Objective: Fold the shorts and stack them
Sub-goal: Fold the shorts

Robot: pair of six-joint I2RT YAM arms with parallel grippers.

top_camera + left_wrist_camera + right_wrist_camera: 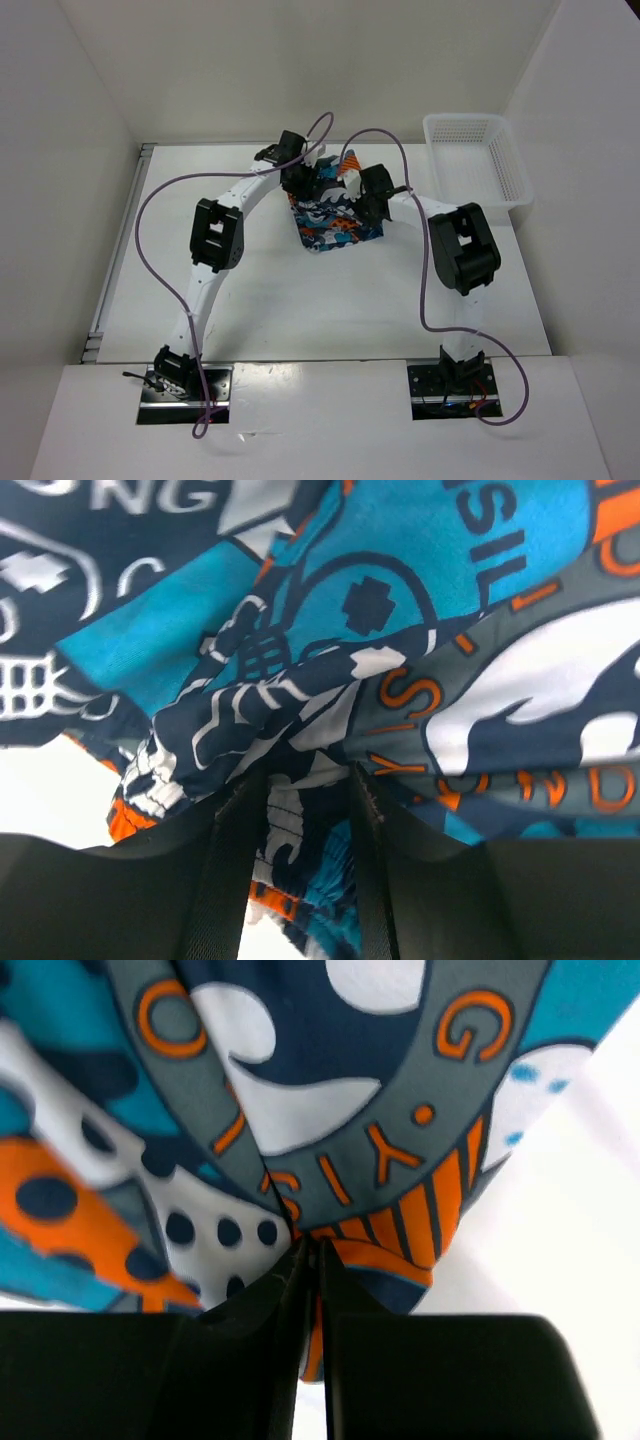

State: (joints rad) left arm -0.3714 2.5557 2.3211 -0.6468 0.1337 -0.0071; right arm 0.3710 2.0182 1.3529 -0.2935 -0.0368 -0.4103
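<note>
One white table [300,305] under shorts [335,228], white walls [330,60] around

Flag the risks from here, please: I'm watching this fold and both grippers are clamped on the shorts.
The right gripper pinches only a thin edge of the shorts, which may slip out under a pull. The left gripper holds a bunched wad, so the fold could end up crooked. The grippers sit close together and might bump.

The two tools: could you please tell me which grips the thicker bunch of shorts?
The left tool: its fingers stand apart around a wad of shorts; the right tool pinches a thin fold, fingers nearly meeting.
</note>
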